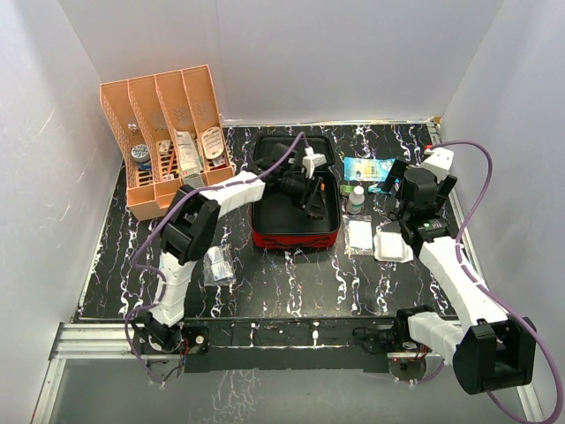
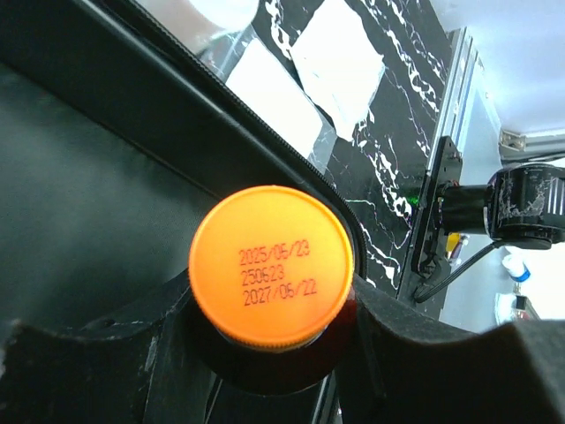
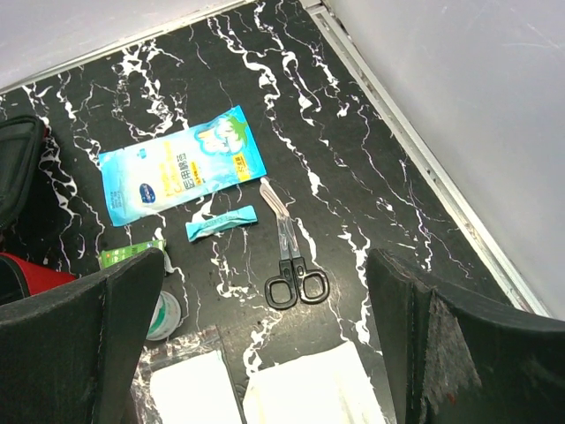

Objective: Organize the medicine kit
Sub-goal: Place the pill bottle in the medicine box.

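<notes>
Left tool (image 1: 311, 192) grips orange-capped bottle (image 2: 271, 265) over medicine kit (image 1: 294, 238); white packets (image 1: 359, 235) beside.

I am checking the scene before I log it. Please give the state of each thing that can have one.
medicine kit: open, lid folded back.
left gripper: shut on the orange-capped bottle, over the kit's inside.
orange-capped bottle: capped, held.
right gripper: open, empty.
scissors: closed, lying flat.
small bottle: upright, cap on.
orange organizer rack: standing, slots partly filled.
</notes>
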Controlling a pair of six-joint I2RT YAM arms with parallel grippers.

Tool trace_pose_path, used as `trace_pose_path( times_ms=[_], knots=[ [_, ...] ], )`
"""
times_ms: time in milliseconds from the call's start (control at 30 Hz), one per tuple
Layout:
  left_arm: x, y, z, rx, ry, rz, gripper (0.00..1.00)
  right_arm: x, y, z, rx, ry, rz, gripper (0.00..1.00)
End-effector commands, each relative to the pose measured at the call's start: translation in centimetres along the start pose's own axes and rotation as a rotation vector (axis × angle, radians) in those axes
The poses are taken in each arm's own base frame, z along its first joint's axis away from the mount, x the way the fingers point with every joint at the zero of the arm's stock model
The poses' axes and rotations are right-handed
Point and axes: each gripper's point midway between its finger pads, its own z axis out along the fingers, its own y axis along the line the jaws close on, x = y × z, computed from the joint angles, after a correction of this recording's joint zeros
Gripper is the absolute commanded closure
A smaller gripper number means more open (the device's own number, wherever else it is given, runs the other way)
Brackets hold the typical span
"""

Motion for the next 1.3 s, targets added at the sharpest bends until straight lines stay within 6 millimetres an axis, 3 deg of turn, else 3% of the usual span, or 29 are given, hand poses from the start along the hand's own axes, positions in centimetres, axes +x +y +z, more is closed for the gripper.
trace_pose_path(
  times_ms=[0, 333, 500, 567, 833, 933, 1267],
  knots=[
    [-1.3, -2.1, 1.1, 0.071, -0.019, 0.014, 1.00, -2.2, -0.2, -0.7, 0.005, -0.051, 0.026, 0.02],
    [-2.5, 0.9, 4.0, 0.028, -0.010, 0.002, 1.00, -1.4, 0.4, -0.6, -0.037, -0.045, 0.006, 0.02],
    [-2.7, 1.1, 4.6, 0.031, -0.010, 0.005, 0.69, -1.1, 0.7, -0.4, -0.053, -0.044, -0.017, 0.02],
    [-2.7, 1.0, 4.6, 0.032, -0.007, 0.005, 0.63, -1.0, 0.7, -0.3, -0.055, -0.045, -0.026, 0.02],
    [-1.6, 0.1, 4.4, 0.058, 0.019, -0.015, 0.48, -0.2, 0.9, -0.1, -0.066, -0.032, -0.025, 0.02],
    [-1.0, -0.2, 4.2, 0.064, 0.030, -0.030, 0.38, 0.0, 0.9, -0.2, -0.066, -0.028, -0.017, 0.02],
    [-0.2, 0.4, 3.8, 0.025, 0.034, -0.021, 0.32, 0.8, 0.3, -0.8, -0.061, -0.015, -0.009, 0.02]
  ],
)
